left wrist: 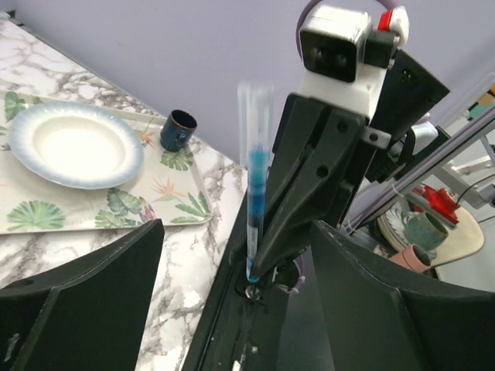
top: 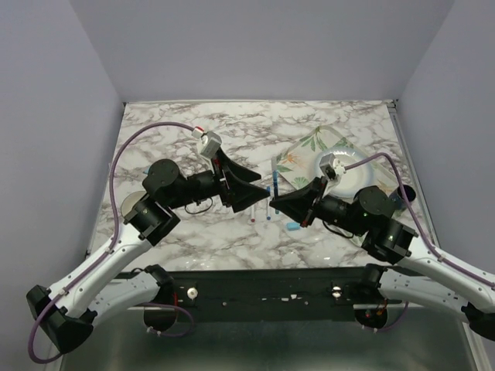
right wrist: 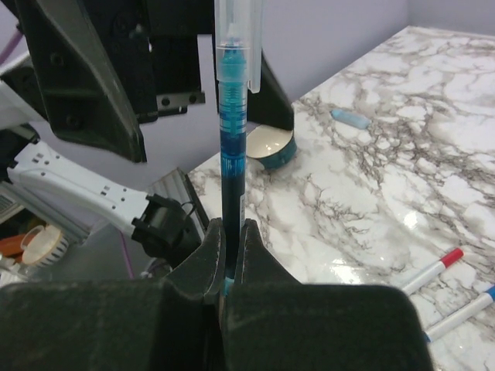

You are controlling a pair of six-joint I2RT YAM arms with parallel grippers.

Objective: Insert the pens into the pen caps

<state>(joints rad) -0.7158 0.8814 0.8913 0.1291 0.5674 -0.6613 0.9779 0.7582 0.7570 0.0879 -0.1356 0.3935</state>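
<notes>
As far as can be judged, one done: clear cap [right wrist: 236, 31] seated on the blue pen [right wrist: 230, 154], held upright over the table [right wrist: 402, 154], low on the barrel, by the tightly pinched right gripper [right wrist: 230, 239]. Beside it, left gripper [top: 255, 193] spread wide, holding nothing. Probably left: red-ended pen [right wrist: 435, 267] and blue-ended pen [right wrist: 460, 305] lying flat, light blue cap [right wrist: 352, 118] well apart. Off to the side: floral tray [left wrist: 77, 216], plate [left wrist: 73, 147], dark cup [left wrist: 178, 130]; nothing in the way.

walls [top: 255, 46]: plain lilac | table [top: 170, 131]: grey-veined white marble | light: even
</notes>
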